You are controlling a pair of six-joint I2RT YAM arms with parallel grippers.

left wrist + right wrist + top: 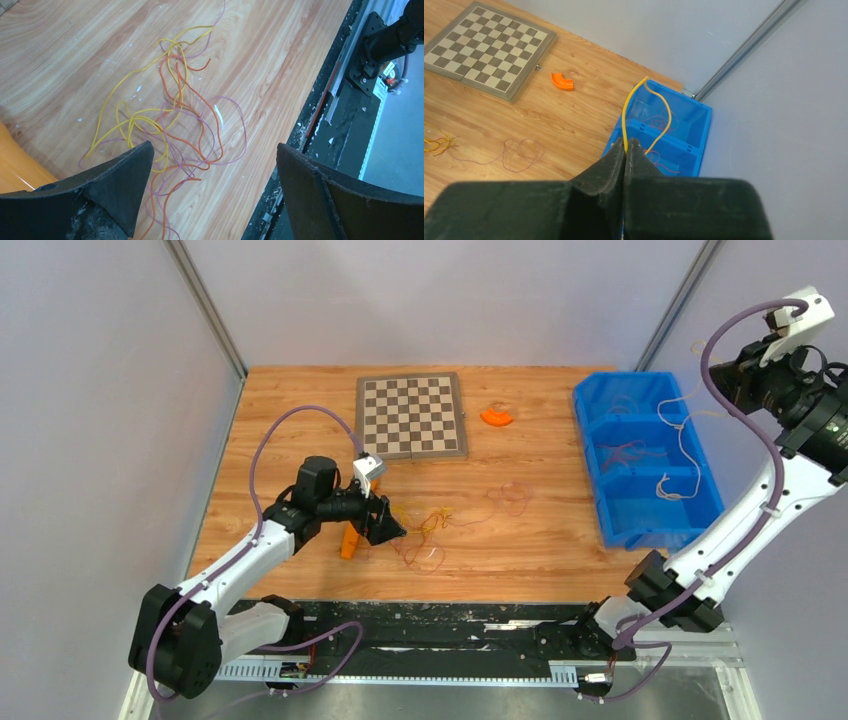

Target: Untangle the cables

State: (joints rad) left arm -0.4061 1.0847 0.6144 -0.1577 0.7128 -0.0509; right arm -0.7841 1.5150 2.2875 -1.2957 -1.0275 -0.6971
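A loose tangle of thin yellow, orange and purplish cables lies on the wooden table near its front edge. In the left wrist view the tangle lies just ahead of my left gripper, which is open and empty; in the top view this gripper hovers low at the tangle's left side. My right gripper is shut on a yellow cable and is raised high at the right. The cable loops down into the blue bin. A thin reddish strand runs from the tangle out to mid-table.
The blue three-compartment bin at the right holds more thin cables. A chessboard and an orange curved piece lie at the back. An orange stick lies beside my left gripper. A black rail runs along the front edge.
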